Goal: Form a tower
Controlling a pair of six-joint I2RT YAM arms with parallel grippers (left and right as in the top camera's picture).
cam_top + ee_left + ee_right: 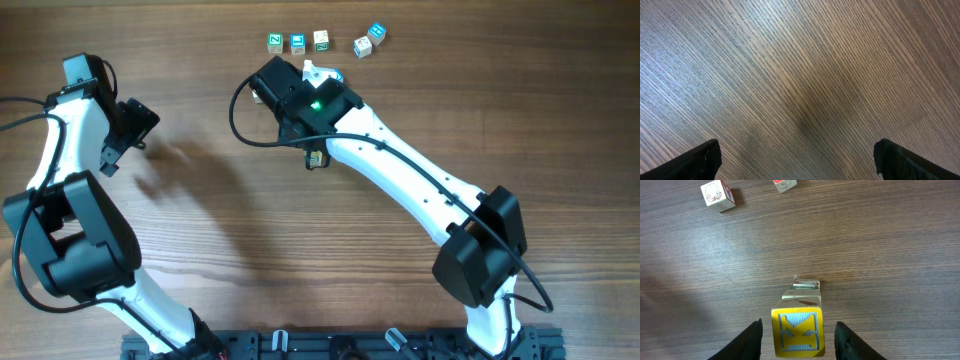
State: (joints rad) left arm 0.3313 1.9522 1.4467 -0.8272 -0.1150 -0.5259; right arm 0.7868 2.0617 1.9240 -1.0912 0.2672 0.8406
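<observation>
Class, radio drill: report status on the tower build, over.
Left gripper open over bare table. Right gripper open, straddling tower, gaps both sides. Tower standing, yellow K cube on top. Loose cubes apart from it, nothing blocking.

A wooden tabletop point(200, 230) with brown, fine, straight grain fills every view. Light from above leaves a pale sheen point(695, 60) on it in the left wrist view. Soft shadows point(175, 165) darken the wood in places.
</observation>
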